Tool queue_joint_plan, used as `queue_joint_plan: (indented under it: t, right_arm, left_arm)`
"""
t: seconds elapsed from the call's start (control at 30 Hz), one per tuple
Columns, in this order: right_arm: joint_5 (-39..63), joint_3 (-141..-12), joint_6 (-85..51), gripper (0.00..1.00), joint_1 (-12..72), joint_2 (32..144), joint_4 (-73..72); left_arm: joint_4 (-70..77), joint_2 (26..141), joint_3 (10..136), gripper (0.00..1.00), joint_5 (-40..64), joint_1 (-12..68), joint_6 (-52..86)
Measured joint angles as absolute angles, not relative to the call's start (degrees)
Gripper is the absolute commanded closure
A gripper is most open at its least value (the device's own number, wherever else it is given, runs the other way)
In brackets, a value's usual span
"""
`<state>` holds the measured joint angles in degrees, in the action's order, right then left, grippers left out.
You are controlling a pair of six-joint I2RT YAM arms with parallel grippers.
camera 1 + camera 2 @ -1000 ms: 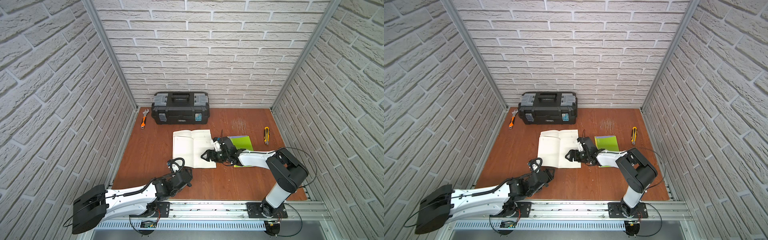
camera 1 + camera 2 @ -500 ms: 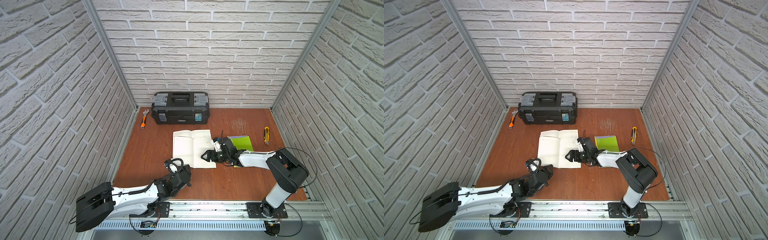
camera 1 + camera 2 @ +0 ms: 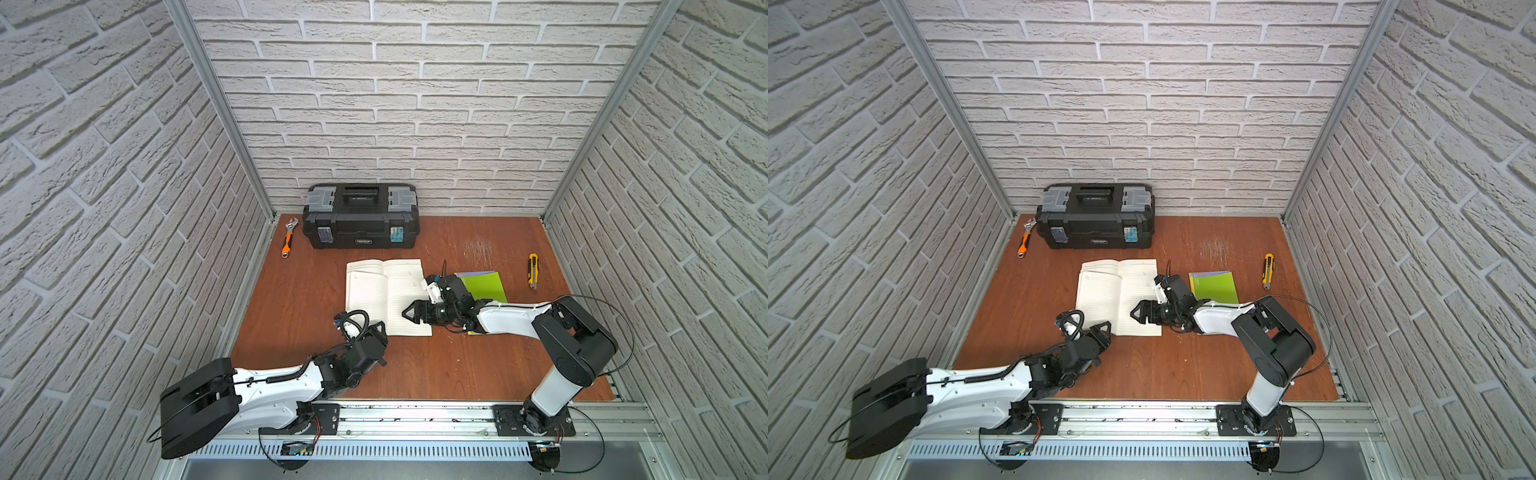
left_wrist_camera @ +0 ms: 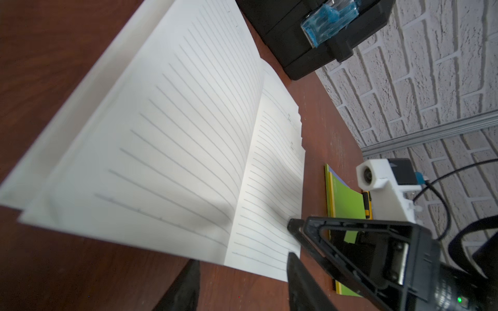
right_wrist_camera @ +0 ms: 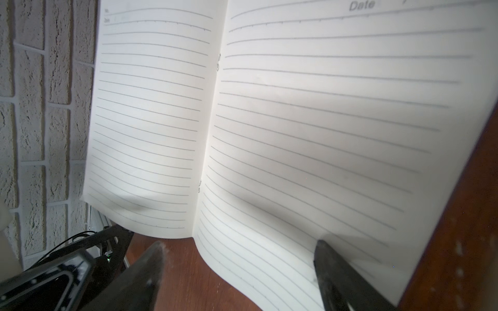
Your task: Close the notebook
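One notebook (image 3: 384, 295): lies open and flat in the middle of the table (image 3: 457, 365), lined pages up, in front of the toolbox (image 3: 360, 220); the left page bulges a little beside the spine.
right gripper (image 3: 409, 312): low at the notebook's near right corner, reaching in from the right.
right fingers (image 5: 334, 269): spread wide, grasping nothing; one tip rests on the right page near its outer edge, the other is off the paper, over bare wood past the near edge.
left gripper (image 3: 1104, 325): low, just beside the notebook's near edge, pointing toward the near end of the spine.
left fingers (image 4: 186, 285): released, a clear gap between them with nothing in it; they are not on the paper.
pad (image 3: 484, 284): green, closed, just right of the notebook, partly under the right arm.
knife (image 3: 532, 271): yellow, right of the pad, apart from it.
toolbox: black, lid down, against the back wall.
wrench (image 3: 287, 239): orange handle, left of the toolbox, by the side wall.
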<state>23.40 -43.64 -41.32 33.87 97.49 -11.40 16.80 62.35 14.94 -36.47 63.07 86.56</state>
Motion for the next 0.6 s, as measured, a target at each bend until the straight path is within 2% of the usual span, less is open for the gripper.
queue_joint_plan:
  t: [0.33, 0.6]
  right_arm:
    - [23.42, -43.57, -41.21, 0.13, 33.87, 97.49, -11.49]
    - [23.46, -43.24, -41.19, 0.13, 33.87, 97.49, -12.10]
  left_arm:
    - [17.17, 63.51, 18.65, 0.49, -35.20, 63.00, 83.40]
    - [19.73, 69.95, 23.59, 0.49, -31.81, 62.67, 80.40]
